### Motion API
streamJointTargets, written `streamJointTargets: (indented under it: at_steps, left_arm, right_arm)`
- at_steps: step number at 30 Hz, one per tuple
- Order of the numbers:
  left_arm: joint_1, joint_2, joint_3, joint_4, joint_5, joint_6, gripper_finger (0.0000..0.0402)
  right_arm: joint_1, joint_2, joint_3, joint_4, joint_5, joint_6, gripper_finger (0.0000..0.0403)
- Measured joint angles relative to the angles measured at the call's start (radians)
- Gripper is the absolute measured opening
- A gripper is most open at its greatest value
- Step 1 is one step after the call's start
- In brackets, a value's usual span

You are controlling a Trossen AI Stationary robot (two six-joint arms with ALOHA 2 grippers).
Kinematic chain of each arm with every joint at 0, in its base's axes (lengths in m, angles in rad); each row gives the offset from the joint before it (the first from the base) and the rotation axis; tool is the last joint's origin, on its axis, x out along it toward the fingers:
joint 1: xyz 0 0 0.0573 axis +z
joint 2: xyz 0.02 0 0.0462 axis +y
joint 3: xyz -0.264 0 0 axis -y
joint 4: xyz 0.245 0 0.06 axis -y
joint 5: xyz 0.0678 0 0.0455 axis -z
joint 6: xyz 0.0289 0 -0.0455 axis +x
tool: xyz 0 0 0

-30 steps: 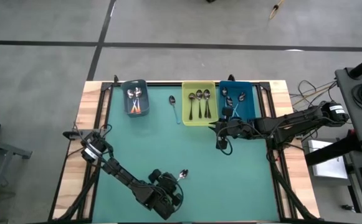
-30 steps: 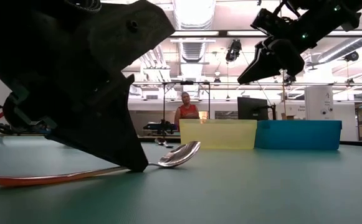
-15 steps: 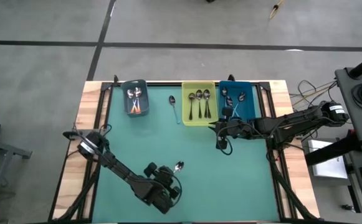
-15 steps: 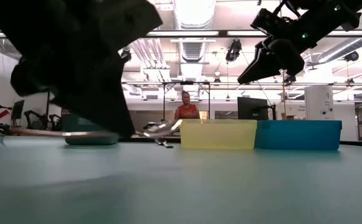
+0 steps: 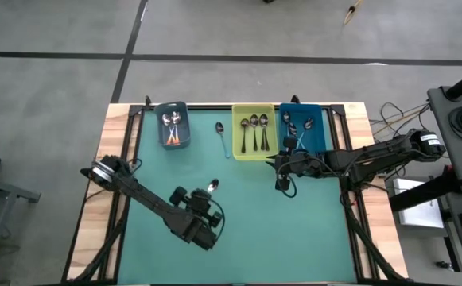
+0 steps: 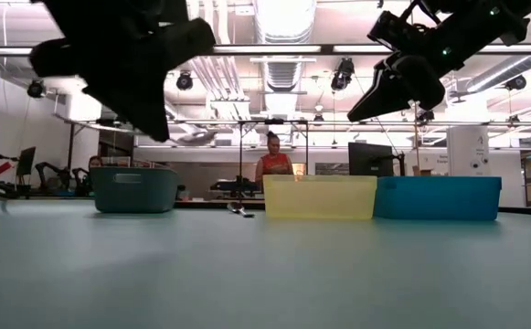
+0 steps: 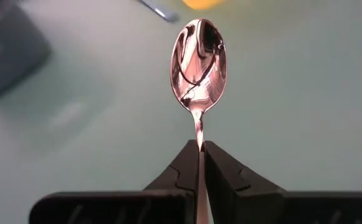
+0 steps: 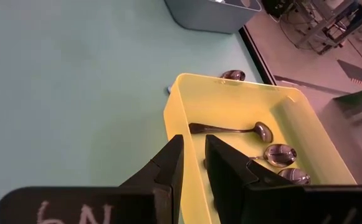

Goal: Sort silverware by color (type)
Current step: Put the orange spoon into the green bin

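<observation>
The left gripper [image 7: 200, 155] pinches 1 spoon [image 7: 199, 65] by its thin neck, bowl toward 12 o'clock: light, stiff, slippery-looking. The right gripper [image 8: 193, 163] waits, fingers narrowly apart, empty.

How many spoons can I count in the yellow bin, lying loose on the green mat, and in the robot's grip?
Spoons in the yellow bin: 4
Loose spoon on the green mat: 1
Held spoon, pinched in the left end effector: 1
Total: 6
</observation>
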Motion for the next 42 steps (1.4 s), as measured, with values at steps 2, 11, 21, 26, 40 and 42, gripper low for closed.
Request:
streamJointTargets:
  at_steps: [2,11,21,26,40,42]
  left_arm:
    - [0.023,-0.032,-0.017,-0.023,-0.02,0.008,0.0]
    - [0.163,-0.25,-0.137,-0.015,-0.112,0.207,0.0]
    - [0.385,-0.529,-0.356,0.066,-0.141,0.446,0.0]
    - [0.485,-0.68,-0.468,0.112,-0.153,0.532,0.0]
    - [0.788,-0.895,-0.634,0.301,-0.153,0.739,0.0]
    - [0.842,-0.893,-0.635,0.352,-0.151,0.794,0.0]
  right_arm:
    - [0.0,0.0,0.0,0.003,0.0,0.0,0.0059]
    - [0.0,0.0,0.0,0.016,-0.002,-0.006,0.0059]
    - [-0.006,0.0,0.0,0.042,-0.025,0.029,0.0059]
    - [-0.029,0.0,0.0,0.08,-0.025,0.087,0.0059]
    - [-0.285,0.001,0.0,0.284,-0.344,0.023,0.0058]
    - [-0.327,0.001,0.0,0.306,-0.395,0.016,0.0058]
